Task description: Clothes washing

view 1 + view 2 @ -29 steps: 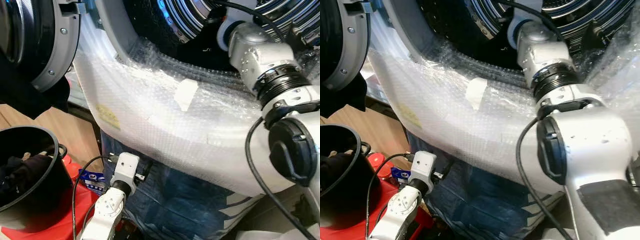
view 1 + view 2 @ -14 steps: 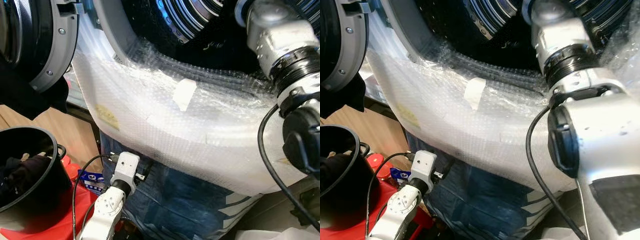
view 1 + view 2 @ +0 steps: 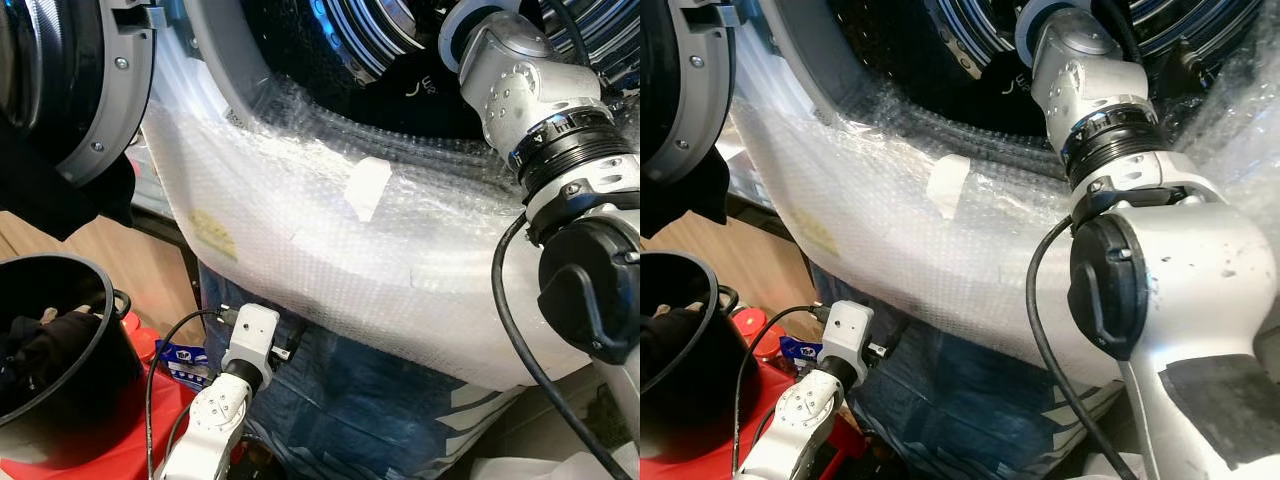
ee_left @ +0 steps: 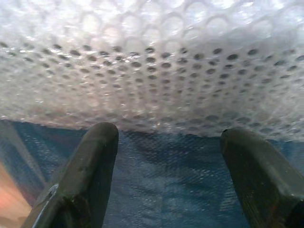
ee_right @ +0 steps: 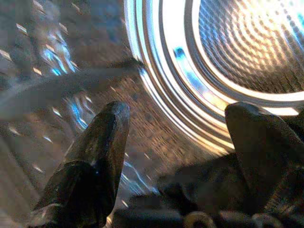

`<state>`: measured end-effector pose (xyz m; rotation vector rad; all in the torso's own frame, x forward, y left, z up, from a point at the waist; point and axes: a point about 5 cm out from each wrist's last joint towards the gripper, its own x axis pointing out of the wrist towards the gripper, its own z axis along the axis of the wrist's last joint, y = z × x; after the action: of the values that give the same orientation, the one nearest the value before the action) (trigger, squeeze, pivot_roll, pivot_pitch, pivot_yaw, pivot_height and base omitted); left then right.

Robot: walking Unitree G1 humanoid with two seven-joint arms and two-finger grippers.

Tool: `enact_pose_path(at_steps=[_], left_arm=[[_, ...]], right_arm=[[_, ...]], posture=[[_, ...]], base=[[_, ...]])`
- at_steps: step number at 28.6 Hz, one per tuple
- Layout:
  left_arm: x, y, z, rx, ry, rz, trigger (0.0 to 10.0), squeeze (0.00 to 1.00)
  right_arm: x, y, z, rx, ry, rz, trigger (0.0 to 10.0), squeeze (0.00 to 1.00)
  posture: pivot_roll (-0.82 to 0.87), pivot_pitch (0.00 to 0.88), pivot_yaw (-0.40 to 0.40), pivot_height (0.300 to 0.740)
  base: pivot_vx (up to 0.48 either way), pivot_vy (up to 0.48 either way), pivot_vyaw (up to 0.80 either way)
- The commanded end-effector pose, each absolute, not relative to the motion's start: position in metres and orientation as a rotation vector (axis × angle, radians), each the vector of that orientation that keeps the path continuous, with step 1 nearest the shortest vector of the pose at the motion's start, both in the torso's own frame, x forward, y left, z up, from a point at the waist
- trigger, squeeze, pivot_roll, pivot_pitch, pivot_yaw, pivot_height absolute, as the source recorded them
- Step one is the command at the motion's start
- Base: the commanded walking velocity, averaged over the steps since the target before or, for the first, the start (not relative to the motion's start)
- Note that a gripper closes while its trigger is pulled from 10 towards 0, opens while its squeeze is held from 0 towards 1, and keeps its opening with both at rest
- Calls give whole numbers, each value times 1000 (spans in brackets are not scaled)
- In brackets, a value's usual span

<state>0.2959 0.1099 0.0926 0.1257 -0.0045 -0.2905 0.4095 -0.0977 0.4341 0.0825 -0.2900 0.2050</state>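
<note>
While the right gripper (image 5: 175,156) is reaching inside the washer drum (image 5: 247,52) with jaws spread, holding nothing, the clothes (image 3: 45,345) are waiting in the black basket (image 3: 95,270); the left gripper (image 4: 166,175), jaws spread, is hanging idle.

**Colours at the washer front**

White, dotted bubble wrap (image 3: 330,240) covers the washing machine, with a yellow patch (image 3: 215,233) at left. The drum (image 5: 247,52) gleams silver with dimpled ridges. Below hangs blue woven fabric (image 4: 161,185). At near left, a black bucket (image 3: 95,350) holds dark clothes (image 3: 40,345) on a red base (image 3: 110,440). The fingers (image 4: 80,180) are black.
</note>
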Motion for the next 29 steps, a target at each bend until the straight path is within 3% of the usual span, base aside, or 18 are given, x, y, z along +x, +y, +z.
enact_pose_path(at_steps=[1, 6, 10, 14, 17, 22, 29], left_arm=[[293, 107, 91, 126, 0, -306, 10000, 0], [292, 108, 91, 123, -2, -300, 10000, 0], [292, 108, 91, 122, -3, -295, 10000, 0], [292, 109, 91, 120, -5, -290, 10000, 0], [291, 109, 90, 118, -6, -286, 10000, 0], [289, 115, 91, 125, -20, -243, 10000, 0], [287, 123, 99, 110, -75, -159, 10000, 0]], right_arm=[[400, -98, 458, 120, -390, 232, 10000, 0], [390, -104, 468, 74, -496, 302, 10000, 0], [371, -104, 466, 153, -571, 430, 10000, 0], [356, -101, 459, 155, -590, 501, 10000, 0], [335, -92, 449, 273, -578, 665, 10000, 0], [294, -76, 425, 178, -629, 926, 10000, 0], [281, -77, 405, 317, -571, 1033, 10000, 0]], posture=[[-17, 93, -75, 740], [-19, 92, -74, 740], [-27, 93, -75, 740], [-21, 91, -77, 740], [-15, 87, -80, 740], [-18, 74, -79, 740], [-4, 74, -84, 740]], base=[[0, 0, 0], [0, 0, 0], [0, 0, 0], [0, 0, 0], [0, 0, 0], [0, 0, 0], [0, 0, 0]])
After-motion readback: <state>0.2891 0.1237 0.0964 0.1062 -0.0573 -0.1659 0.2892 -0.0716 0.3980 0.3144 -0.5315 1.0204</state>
